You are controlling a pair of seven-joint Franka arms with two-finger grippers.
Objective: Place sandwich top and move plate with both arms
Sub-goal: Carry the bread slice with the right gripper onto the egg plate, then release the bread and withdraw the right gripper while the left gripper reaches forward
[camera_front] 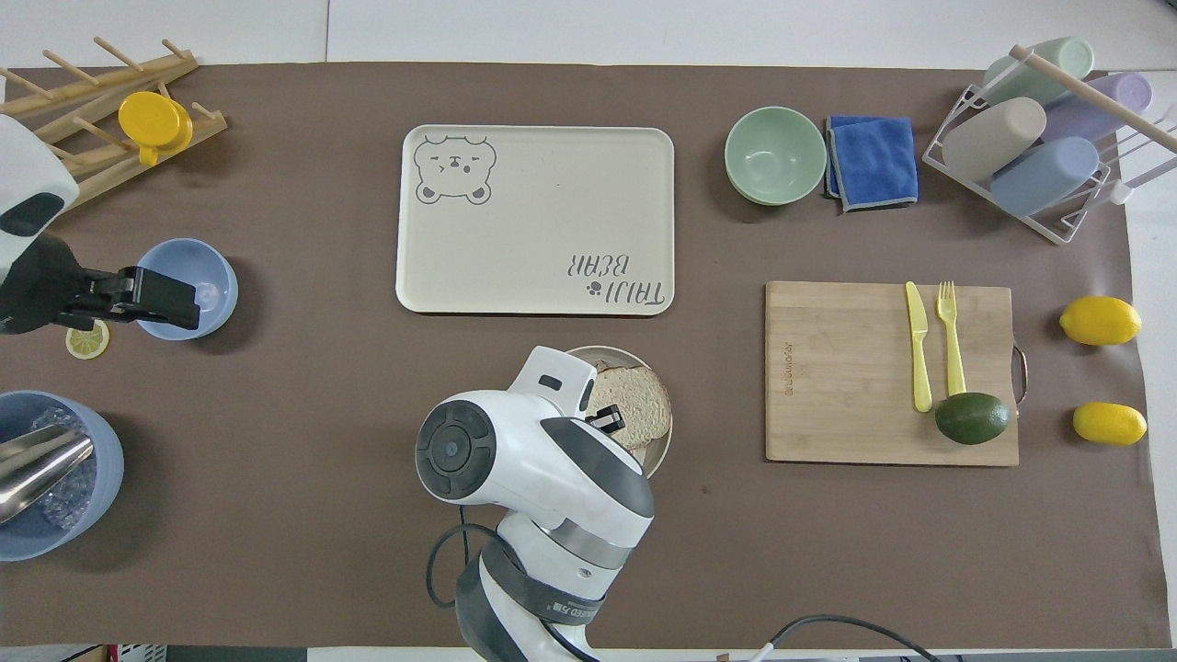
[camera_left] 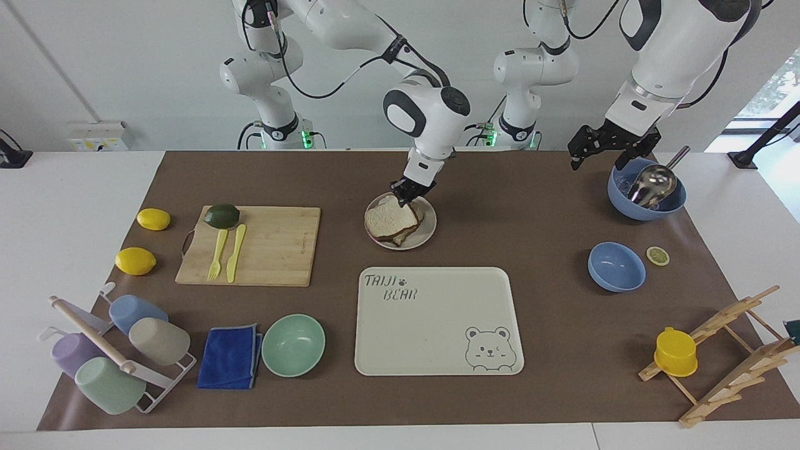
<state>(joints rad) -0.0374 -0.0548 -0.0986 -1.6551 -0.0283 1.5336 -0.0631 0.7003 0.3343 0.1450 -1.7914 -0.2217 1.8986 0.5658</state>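
The sandwich top [camera_left: 390,217] lies tilted on the stack on the plate [camera_left: 426,232], covering the egg; a lower slice's edge shows beneath. In the overhead view the sandwich top [camera_front: 636,405] lies over the plate [camera_front: 602,350]. My right gripper [camera_left: 407,195] is shut on the top's edge nearest the robots, and my right gripper [camera_front: 605,421] is partly under its own arm in the overhead view. My left gripper [camera_left: 575,157] waits in the air beside the large blue bowl; in the overhead view my left gripper [camera_front: 188,302] covers the small blue bowl's edge.
The bear tray [camera_left: 437,325] lies just farther from the robots than the plate. A cutting board [camera_left: 269,244] with knife, fork and avocado is beside the plate. A mint bowl [camera_left: 293,345], a small blue bowl [camera_left: 616,267] and a large blue bowl with a ladle [camera_left: 647,194] also stand here.
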